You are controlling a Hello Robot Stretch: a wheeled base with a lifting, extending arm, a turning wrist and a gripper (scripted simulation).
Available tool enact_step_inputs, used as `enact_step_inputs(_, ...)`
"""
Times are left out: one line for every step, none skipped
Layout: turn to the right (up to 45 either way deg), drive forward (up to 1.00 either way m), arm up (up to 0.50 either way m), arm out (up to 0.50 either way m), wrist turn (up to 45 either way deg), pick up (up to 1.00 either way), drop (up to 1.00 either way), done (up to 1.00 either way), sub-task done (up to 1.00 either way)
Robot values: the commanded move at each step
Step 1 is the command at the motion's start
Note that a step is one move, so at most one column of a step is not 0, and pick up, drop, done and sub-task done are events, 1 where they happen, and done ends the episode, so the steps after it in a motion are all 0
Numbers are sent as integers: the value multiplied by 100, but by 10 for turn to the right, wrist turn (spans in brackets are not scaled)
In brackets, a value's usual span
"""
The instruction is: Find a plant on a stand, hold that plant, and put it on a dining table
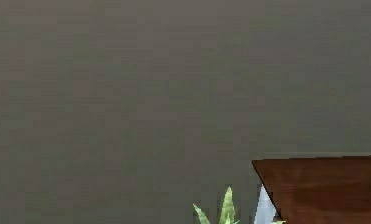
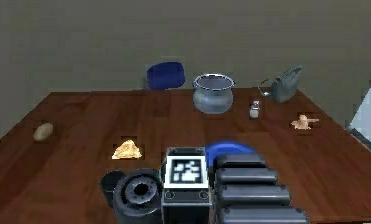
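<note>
Green-leaved plant (image 1: 225,210) (near wooden table (image 1: 323,185))

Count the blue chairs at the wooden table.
1. One blue chair stands beyond the table at its far edge; the nearer blue thing is a dish on the table. More may be hidden.

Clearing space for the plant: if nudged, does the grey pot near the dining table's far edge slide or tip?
Likely slides: the grey pot is squat and wide-bodied. Looks metallic, so probably rigid, not fragile. It stands near the dining table's far edge, so an outward push might drop it.
</note>
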Motion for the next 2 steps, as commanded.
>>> enact_step_inputs(0, 0, 0, 48, 0, 0, 0, 0, 0)
enact_step_inputs(0, 0, 0, 0, 450, 0, 0, 0, 0)
